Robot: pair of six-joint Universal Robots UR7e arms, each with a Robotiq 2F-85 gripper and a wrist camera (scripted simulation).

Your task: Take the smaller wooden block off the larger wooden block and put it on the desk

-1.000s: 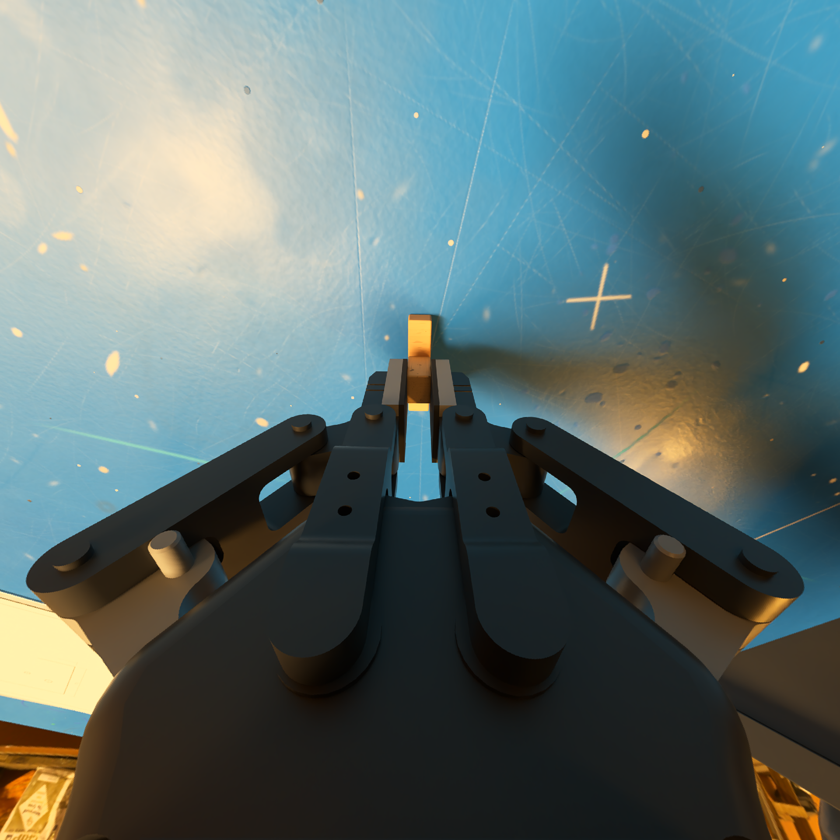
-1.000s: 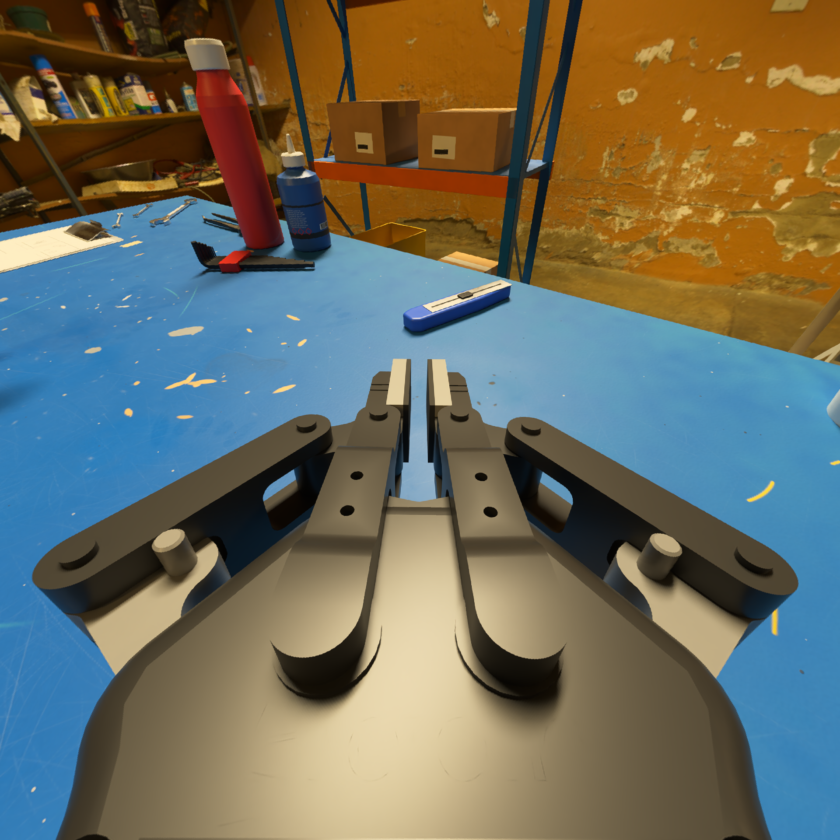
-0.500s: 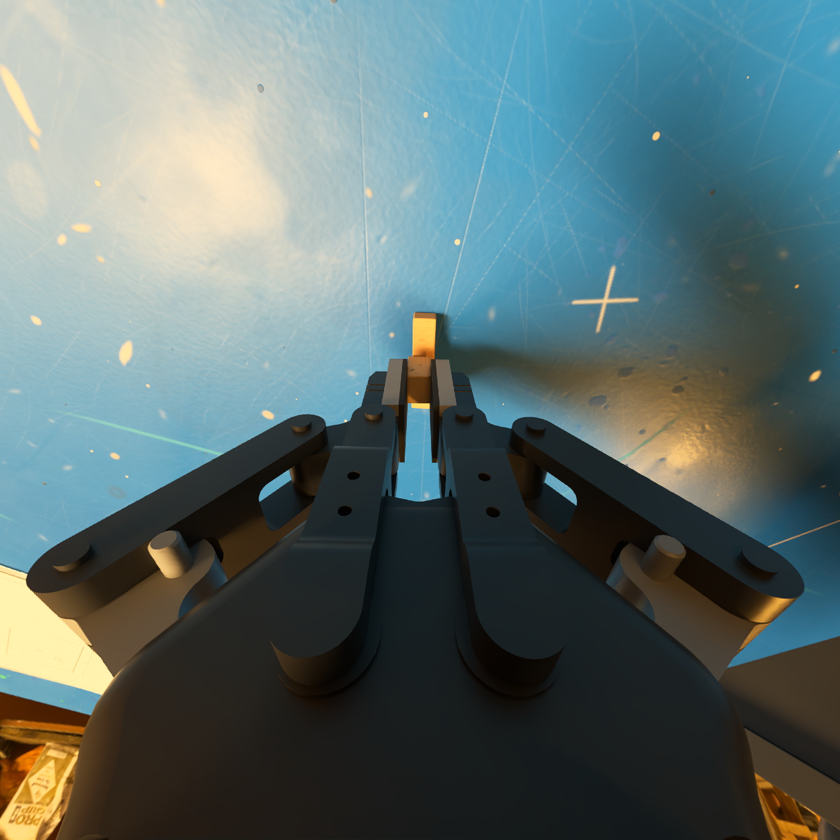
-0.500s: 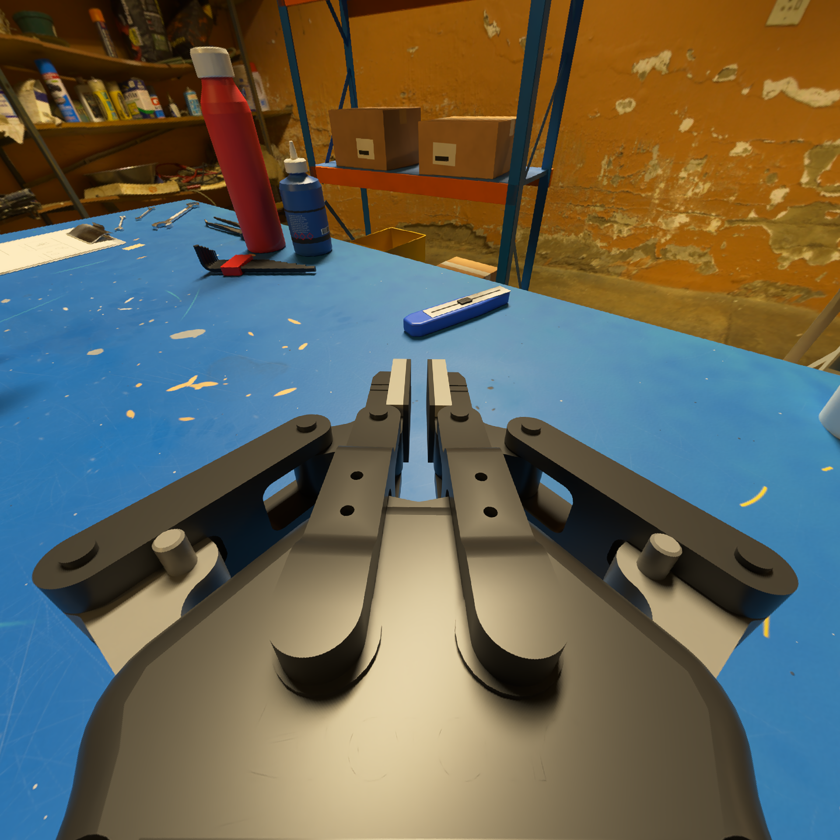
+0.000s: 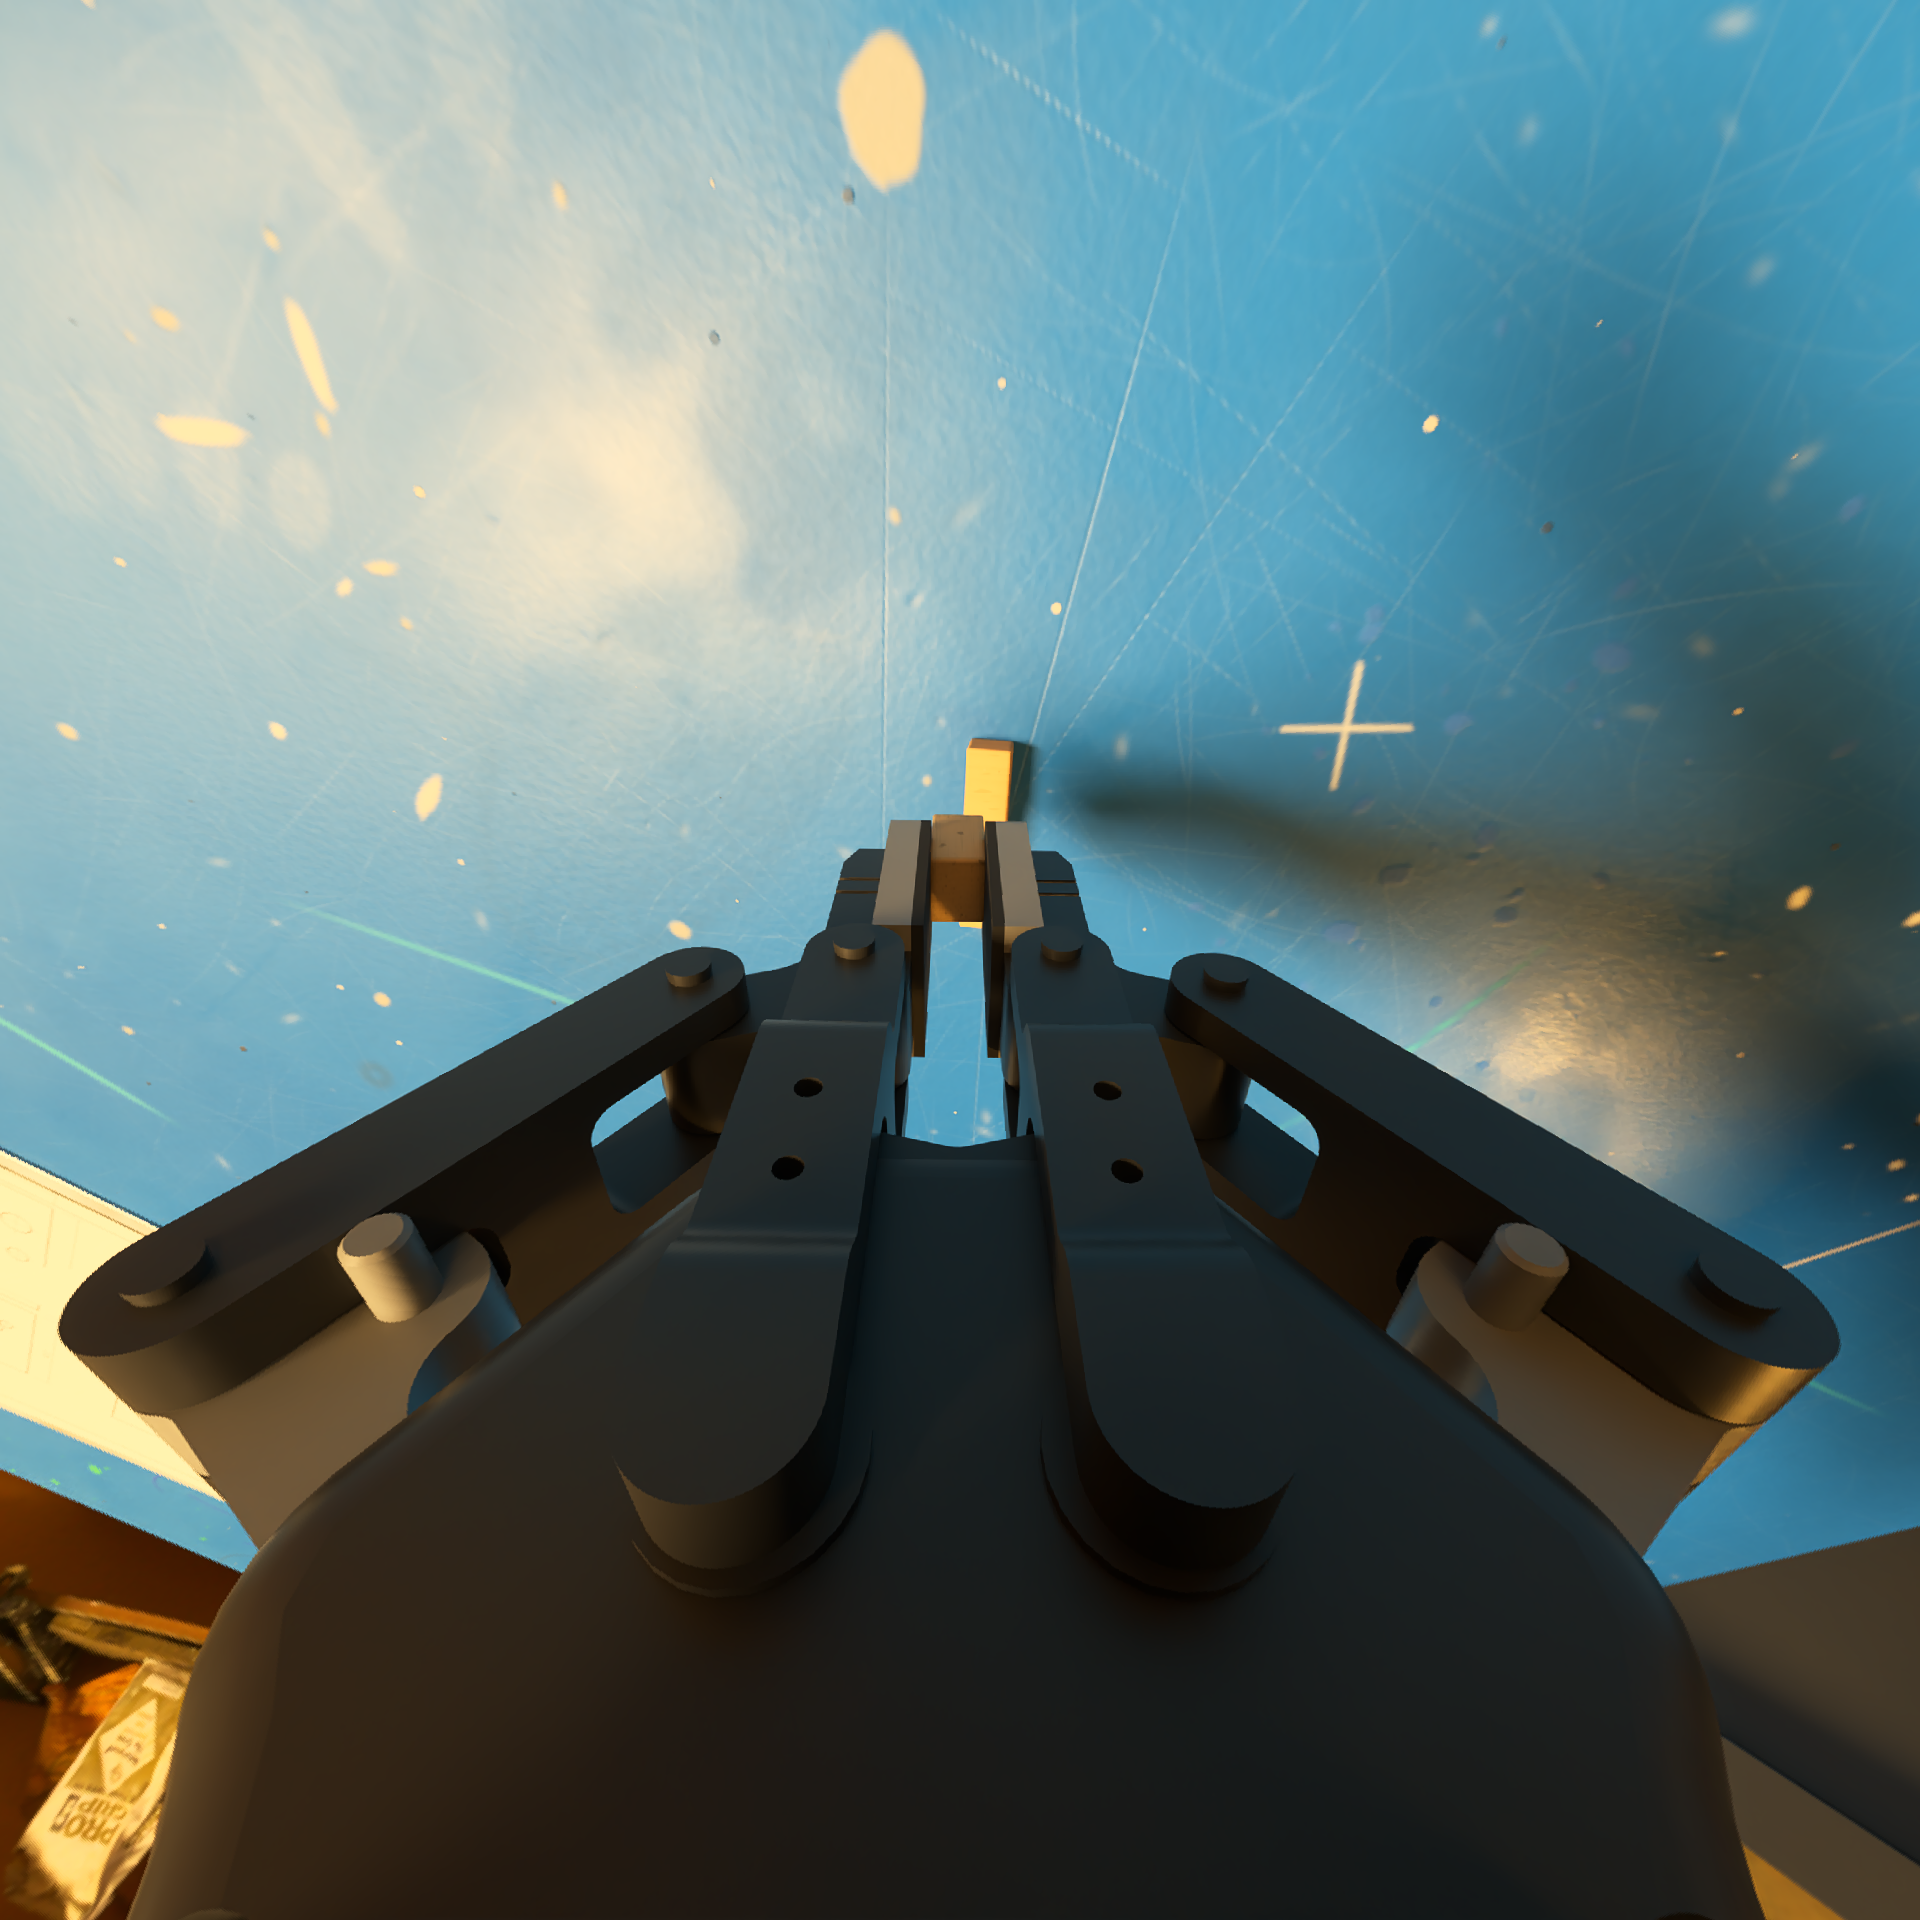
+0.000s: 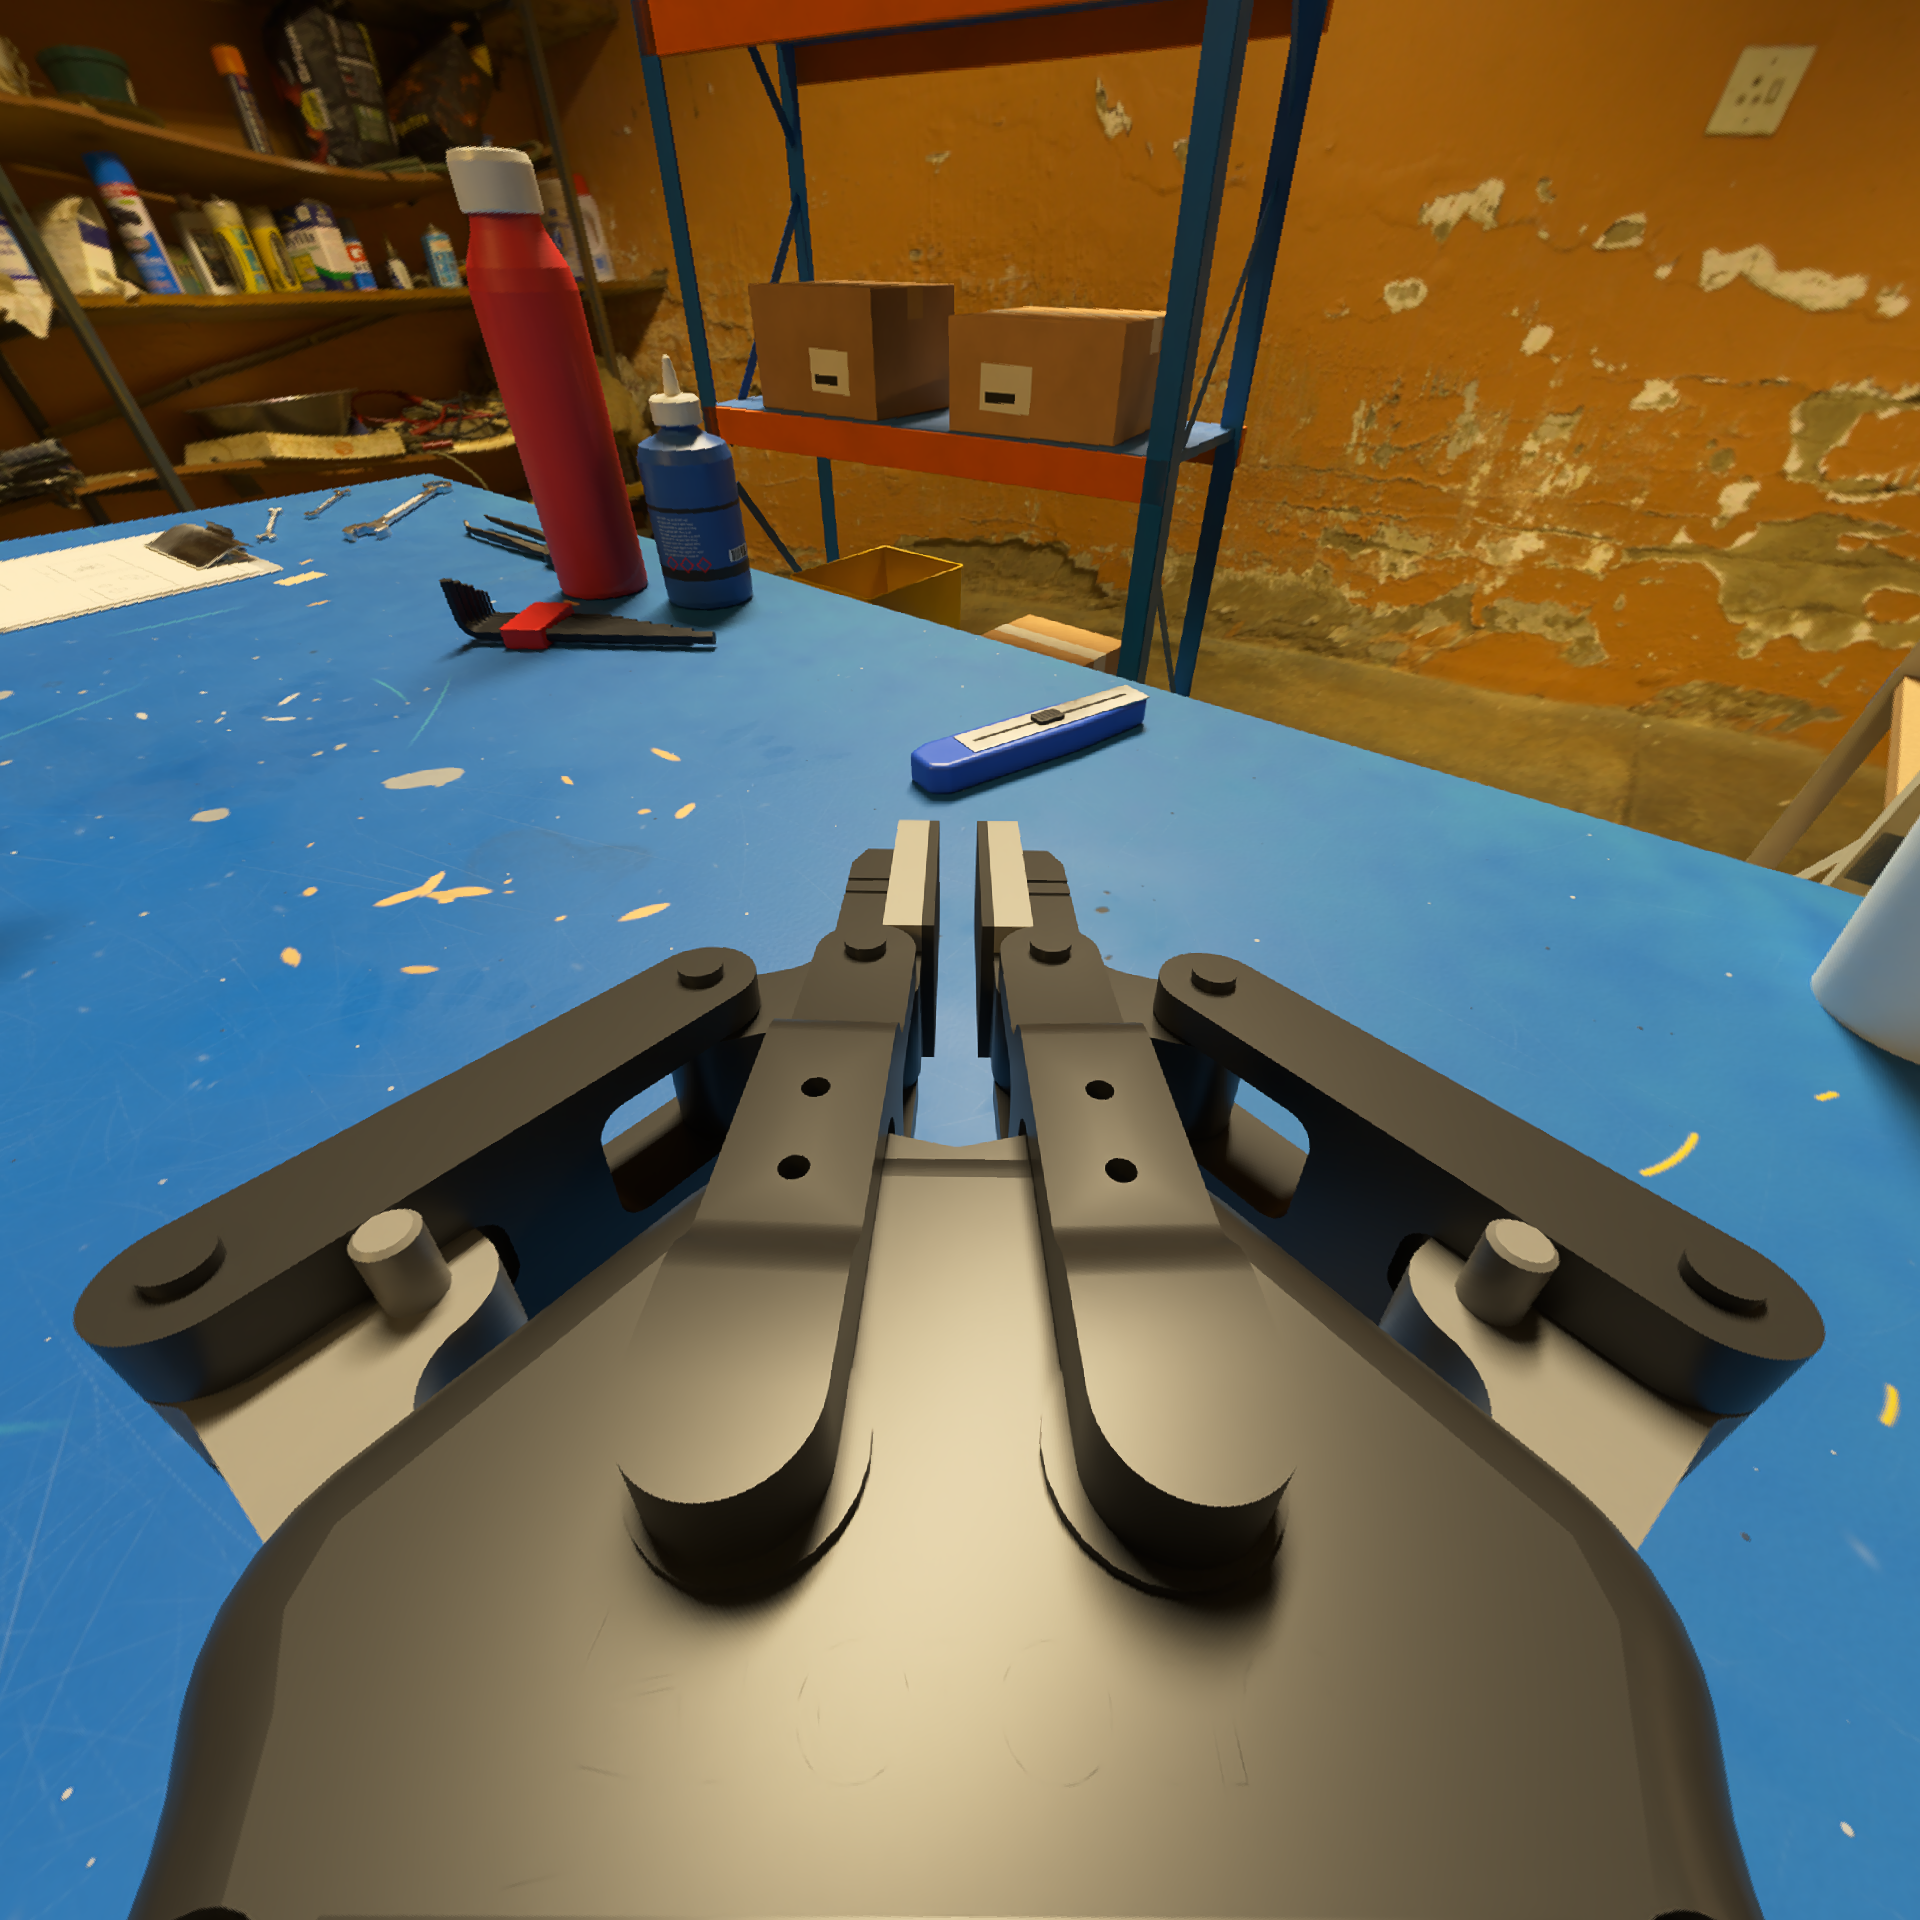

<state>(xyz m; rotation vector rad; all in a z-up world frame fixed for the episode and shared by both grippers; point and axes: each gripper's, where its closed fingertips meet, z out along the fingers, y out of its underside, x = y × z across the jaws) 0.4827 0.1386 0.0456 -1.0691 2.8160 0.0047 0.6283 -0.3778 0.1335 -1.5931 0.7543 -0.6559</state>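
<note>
In the left wrist view, my left gripper (image 5: 957, 831) is shut on the smaller wooden block (image 5: 957, 873), a pale short piece held between the pads above the blue desk (image 5: 623, 520). The larger wooden block (image 5: 988, 777) stands on the desk just beyond and slightly right of the fingertips, apart from the held block and casting a short shadow to the right. In the right wrist view, my right gripper (image 6: 957, 831) is shut and empty, low over the blue desk (image 6: 312, 935). Neither block shows in that view.
A blue utility knife (image 6: 1029, 740) lies just ahead of the right gripper near the desk's far edge. A red bottle (image 6: 540, 395), a blue bottle (image 6: 691, 509) and a black tool (image 6: 571, 627) sit far left. A white object (image 6: 1870, 966) is at the right edge.
The left gripper has drawn back from the desk with the smaller block, which now sits apart from the larger block. The right wrist view has shifted slightly; its gripper stays shut.
</note>
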